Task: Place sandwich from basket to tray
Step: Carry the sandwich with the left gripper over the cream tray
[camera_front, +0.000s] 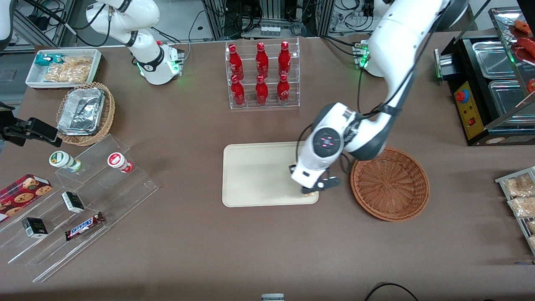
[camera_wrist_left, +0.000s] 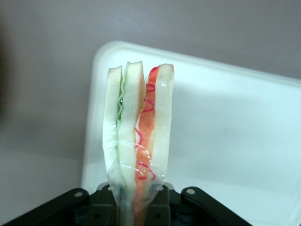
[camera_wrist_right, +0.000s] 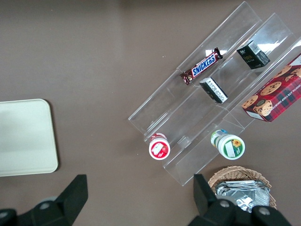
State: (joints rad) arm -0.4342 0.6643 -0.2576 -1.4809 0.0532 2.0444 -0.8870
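My left gripper hangs low over the corner of the cream tray that is nearest the front camera and beside the basket. It is shut on the sandwich, a wrapped wedge of white bread with green and red filling, which sticks out from between the fingers over the tray's corner. In the front view only a small pale bit of the sandwich shows under the gripper. The reddish-brown wicker basket stands beside the tray toward the working arm's end, with nothing in it.
A clear rack of red bottles stands farther from the front camera than the tray. A clear stepped shelf with snacks, a tan basket of foil containers and a white bin lie toward the parked arm's end. A black warmer stands at the working arm's end.
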